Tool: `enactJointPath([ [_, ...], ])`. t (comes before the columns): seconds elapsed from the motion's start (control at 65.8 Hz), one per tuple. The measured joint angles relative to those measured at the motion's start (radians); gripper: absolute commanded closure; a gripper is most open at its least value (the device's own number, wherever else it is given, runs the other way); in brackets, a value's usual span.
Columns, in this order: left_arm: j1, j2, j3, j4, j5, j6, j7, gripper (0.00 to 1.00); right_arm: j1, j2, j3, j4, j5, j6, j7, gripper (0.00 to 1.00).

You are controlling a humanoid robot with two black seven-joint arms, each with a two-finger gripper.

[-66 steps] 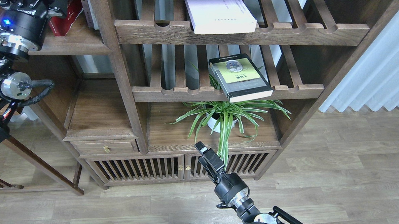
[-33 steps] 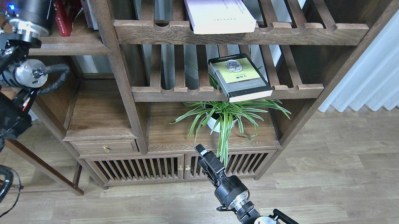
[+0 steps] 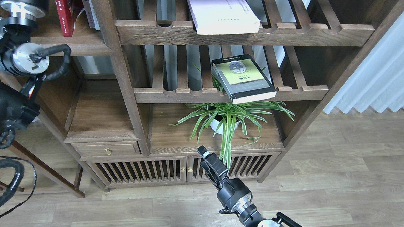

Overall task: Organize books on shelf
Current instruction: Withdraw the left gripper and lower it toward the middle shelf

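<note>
Red paperback book point(image 3: 64, 10) upright on solid dark-brown wooden shelf point(image 3: 79, 41) (L gripper off-frame); R gripper point(image 3: 205, 154) fingers' state unclear; wood-plank floor point(image 3: 349, 174).

Our left arm point(image 3: 20, 57) raised along frame's left edge, gripper cropped above; our right gripper point(image 3: 208, 160) low, fingers together.

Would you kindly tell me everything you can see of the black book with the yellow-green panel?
The black book is a thick paperback with a yellow-green panel on its front cover, bearing a small grey emblem and dark printed characters too small to read. Its white page block shows along the near edge. It lies flat, cover up, turned at an angle, on the lower slatted rack, its near corner overhanging the notched front rail. The spider plant's leaves spread beneath it. No gripper touches it.
</note>
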Motion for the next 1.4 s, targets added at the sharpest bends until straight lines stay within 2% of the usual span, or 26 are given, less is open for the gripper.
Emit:
enactJointPath([
  [0.137,0.008,0.004,-0.003,-0.025,-0.120,-0.099,0.000,0.11,0.000,0.000,0.002,0.003,0.000,0.011,0.000,0.02],
  [0.304,0.073,0.007,-0.010,-0.106,-0.188,-0.231,0.000,0.11,0.000,0.000,0.017,0.006,0.000,0.051,0.000,0.02],
  [0.365,0.104,0.007,-0.014,-0.156,-0.197,-0.300,0.000,0.14,0.000,0.000,0.018,0.007,0.000,0.060,0.000,0.02],
  [0.744,0.344,0.006,-0.038,-0.418,-0.257,-0.325,0.000,0.09,0.003,-0.007,0.024,0.052,0.002,0.064,0.001,0.02],
  [0.912,0.501,0.006,-0.048,-0.456,-0.258,-0.325,0.003,0.10,0.000,-0.013,0.048,0.085,0.005,0.064,0.002,0.02],
  [1.033,0.613,-0.008,-0.049,-0.456,-0.258,-0.325,0.069,0.13,0.000,-0.014,0.058,0.091,0.005,0.073,0.002,0.02],
  [1.048,0.660,-0.019,-0.049,-0.457,-0.258,-0.325,0.095,0.14,0.001,-0.013,0.059,0.092,0.005,0.074,0.002,0.02],
  [1.139,0.720,-0.041,-0.046,-0.459,-0.258,-0.325,0.124,0.14,0.001,-0.013,0.060,0.092,0.005,0.075,0.002,0.02],
  [1.291,0.817,-0.097,0.019,-0.458,-0.258,-0.325,0.209,0.13,0.002,-0.013,0.063,0.092,0.005,0.075,0.003,0.02],
  [1.398,0.869,-0.133,0.056,-0.457,-0.258,-0.325,0.231,0.11,0.005,-0.012,0.073,0.090,0.005,0.075,0.003,0.02],
])
